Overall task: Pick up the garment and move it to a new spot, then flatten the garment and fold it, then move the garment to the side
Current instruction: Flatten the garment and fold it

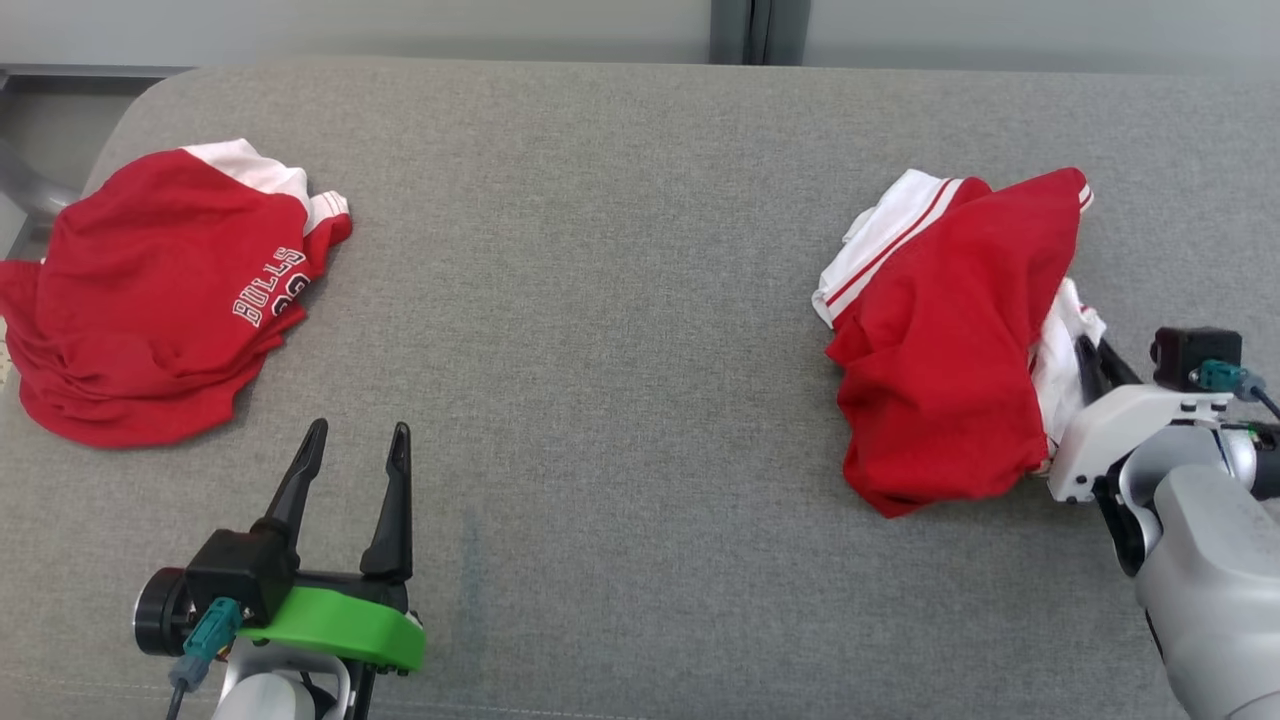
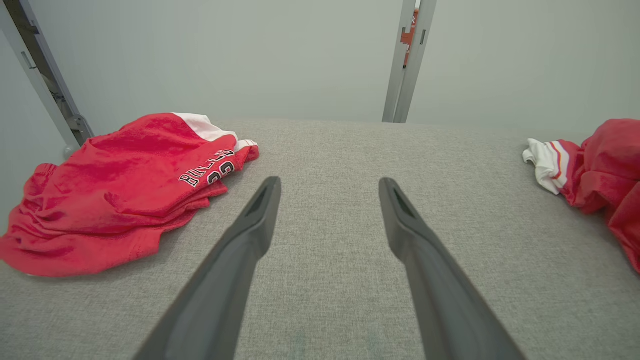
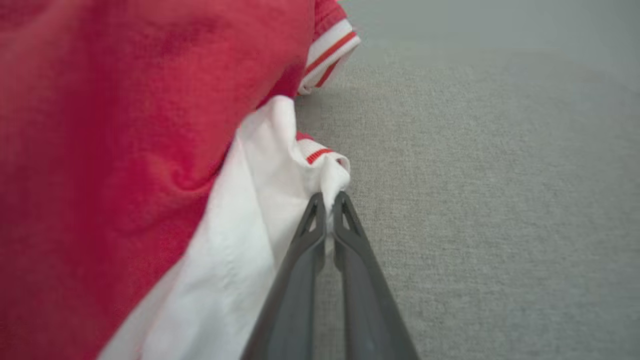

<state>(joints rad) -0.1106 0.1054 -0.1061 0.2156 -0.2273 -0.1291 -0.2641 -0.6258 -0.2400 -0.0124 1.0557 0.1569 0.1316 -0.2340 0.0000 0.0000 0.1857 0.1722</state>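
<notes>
1. One garment [image 1: 950,330] lies on the surface [image 1: 620,300], toward its right side.
2. A second garment [image 1: 150,300] lies at the surface's far left, well apart from the first.
3. The left jaws stand near the front, before and right of the second garment, apart from it.
4. The right jaws touch the first garment's right edge.

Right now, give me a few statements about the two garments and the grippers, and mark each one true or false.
1. The right gripper is shut on white fabric of the red and white garment. True.
2. The Bulls jersey lies on the grey surface at the robot's left. True.
3. The left gripper holds the Bulls jersey. False: it is open, empty and apart from the jersey.
4. The two garments overlap. False: bare grey surface separates them.
</notes>
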